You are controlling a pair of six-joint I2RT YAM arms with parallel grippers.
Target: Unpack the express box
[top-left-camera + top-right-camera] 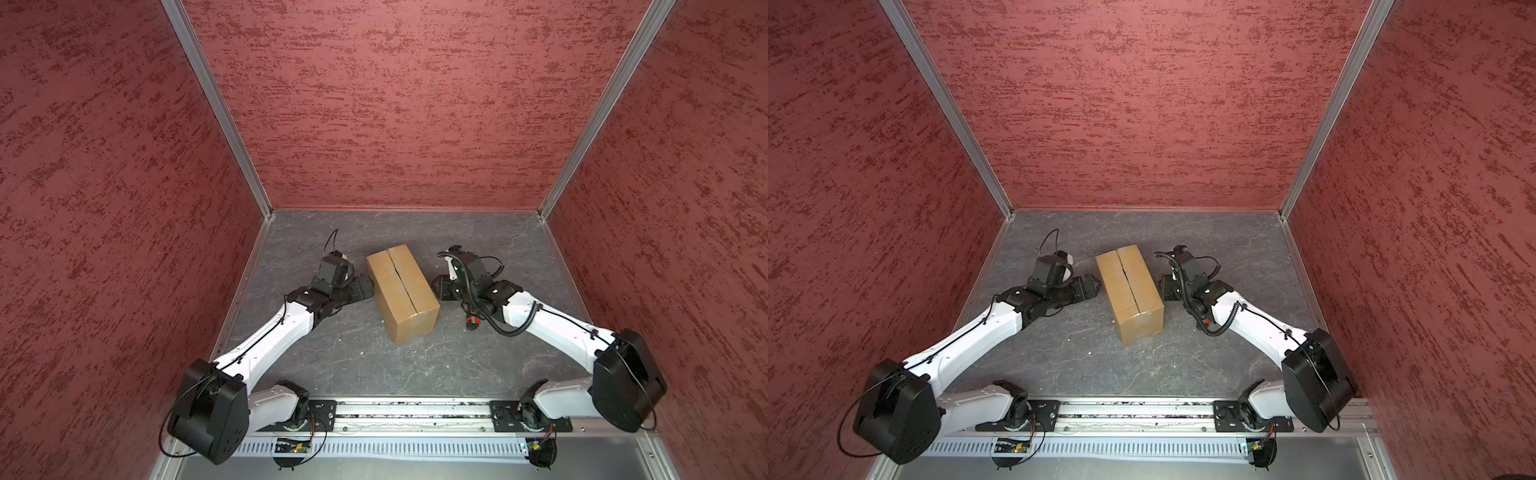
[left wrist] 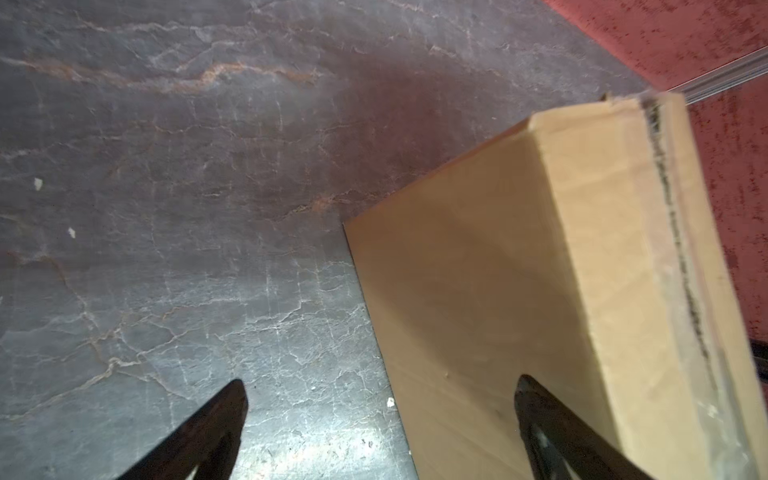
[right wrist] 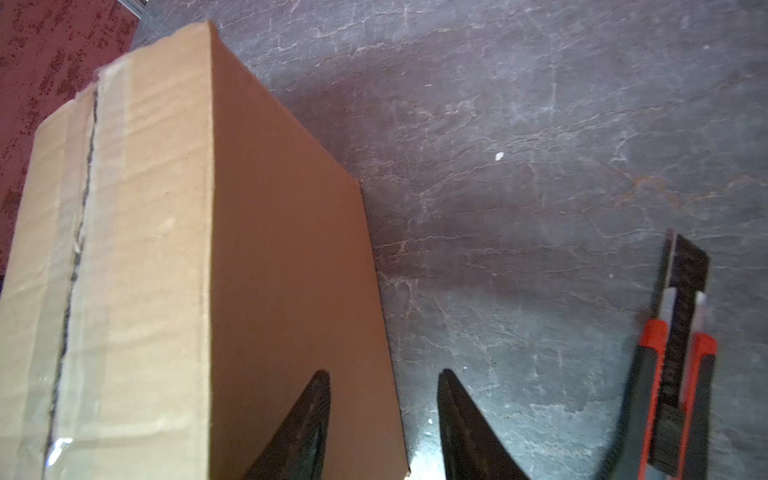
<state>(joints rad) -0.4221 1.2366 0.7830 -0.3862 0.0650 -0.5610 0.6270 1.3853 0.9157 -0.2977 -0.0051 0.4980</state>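
The express box [image 1: 403, 291] [image 1: 1128, 291] is a plain brown carton standing on the grey table between my two arms. Its top flaps lie flat, with a dark slit running along the taped centre seam. My left gripper [image 1: 368, 286] [image 1: 1094, 284] sits low beside the box's left side, open wide and holding nothing. In the left wrist view the gripper [image 2: 380, 388] frames the box's [image 2: 519, 270] bottom edge. My right gripper [image 1: 436, 286] [image 1: 1163, 286] is low beside the box's right side, partly open and empty. The right wrist view has this gripper [image 3: 384, 378] by the box [image 3: 166, 249] wall.
A red-and-black utility knife [image 3: 677, 353] [image 1: 471, 322] lies on the table under my right forearm, its blade out. Red textured walls [image 1: 374, 104] close the cell on three sides. The arm bases sit on a rail [image 1: 411, 411] at the front edge.
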